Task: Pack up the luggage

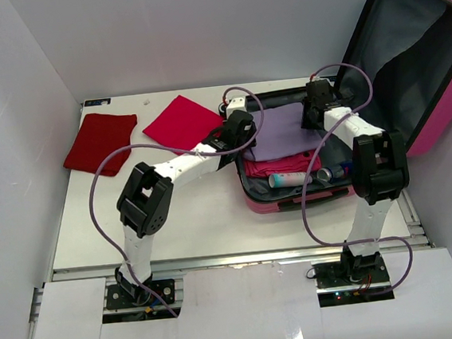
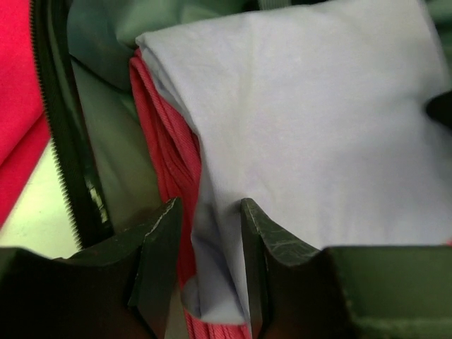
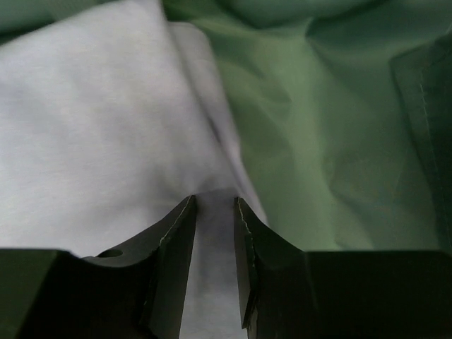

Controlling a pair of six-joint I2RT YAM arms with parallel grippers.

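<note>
The luggage (image 1: 291, 198) lies open on the table, pink shell down, its lid (image 1: 414, 47) raised at the right. A lavender cloth (image 1: 280, 132) lies inside it on a folded pink cloth (image 1: 278, 165). My left gripper (image 1: 234, 132) is at the lavender cloth's (image 2: 304, 120) left edge. Its jaws (image 2: 210, 205) are open and astride that edge, over the pink ribbed cloth (image 2: 166, 148). My right gripper (image 1: 313, 113) is at the lavender cloth's (image 3: 92, 120) right side. Its jaws (image 3: 215, 200) stand narrowly apart on a fold, beside the grey lining (image 3: 339, 127).
Two small bottles (image 1: 291, 179) (image 1: 332, 173) lie in the luggage's near end. A dark red cloth (image 1: 99, 143) and a pinkish-red cloth (image 1: 180, 122) lie on the table to the left. White walls enclose the table. The black zipper rim (image 2: 60, 134) runs beside my left fingers.
</note>
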